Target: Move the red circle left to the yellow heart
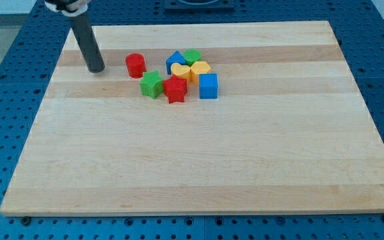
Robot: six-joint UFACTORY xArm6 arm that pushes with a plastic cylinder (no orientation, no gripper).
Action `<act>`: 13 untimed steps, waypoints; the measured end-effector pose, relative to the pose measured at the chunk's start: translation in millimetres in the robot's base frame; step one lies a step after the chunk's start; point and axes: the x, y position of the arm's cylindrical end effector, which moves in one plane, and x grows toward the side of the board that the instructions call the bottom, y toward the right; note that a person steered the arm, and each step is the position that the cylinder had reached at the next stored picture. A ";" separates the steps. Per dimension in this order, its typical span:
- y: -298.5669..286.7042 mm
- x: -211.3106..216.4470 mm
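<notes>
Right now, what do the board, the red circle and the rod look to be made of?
The board looks like pale wood with a matte finish: long grain stripes show. The red circle seems moulded plastic, evenly coloured with a slight sheen. The rod is dark and smooth, maybe metal or plastic, I cannot tell; my tip stands to the circle's left, apart from it.

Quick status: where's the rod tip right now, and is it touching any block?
My tip: on the wooden board, at the view's left of the red circle block, apart from it, touching no block; no jaws on this arm.

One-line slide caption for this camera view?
My tip sits just left of the red circle, apart from it; the yellow heart sits in the cluster to its right.
</notes>
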 end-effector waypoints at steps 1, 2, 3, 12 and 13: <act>22.9 3.2; 21.9 2.5; 24.2 -1.5; 89.8 -21.4; 109.3 -9.5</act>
